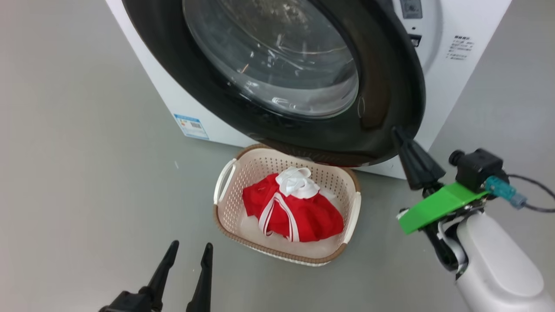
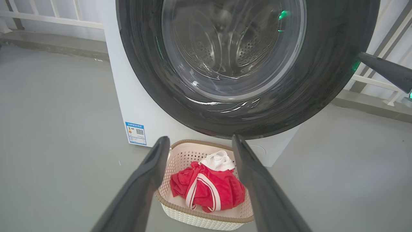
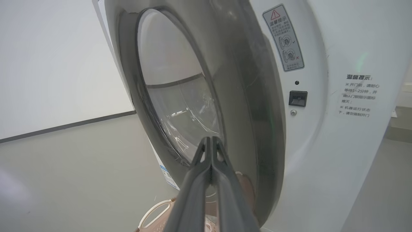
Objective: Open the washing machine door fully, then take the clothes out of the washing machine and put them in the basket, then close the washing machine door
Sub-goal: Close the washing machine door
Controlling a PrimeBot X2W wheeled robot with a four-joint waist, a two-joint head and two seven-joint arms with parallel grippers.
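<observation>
Clothes (image 1: 299, 208) lie in the basket (image 1: 282, 256) under the ajar door (image 1: 381, 86), so you're on closing: right gripper (image 1: 398, 132), fingers together, sits at the door's rim, left gripper (image 1: 190, 245) spread and empty near the basket; next, press the door until it latches.

door (image 1: 390, 86): glossy frame, clear glass; basket (image 1: 260, 167): perforated plastic; clothes (image 1: 316, 216): cloth

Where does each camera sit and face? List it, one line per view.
Head: high, looking down at the basket of clothes below the washing machine door; open left pincer, shut right pincer by its rim.
Left wrist: low, facing the door's glass; its pincer open.
Right wrist: beside the door's edge; its pincer shut.
Shared: door, basket.
</observation>
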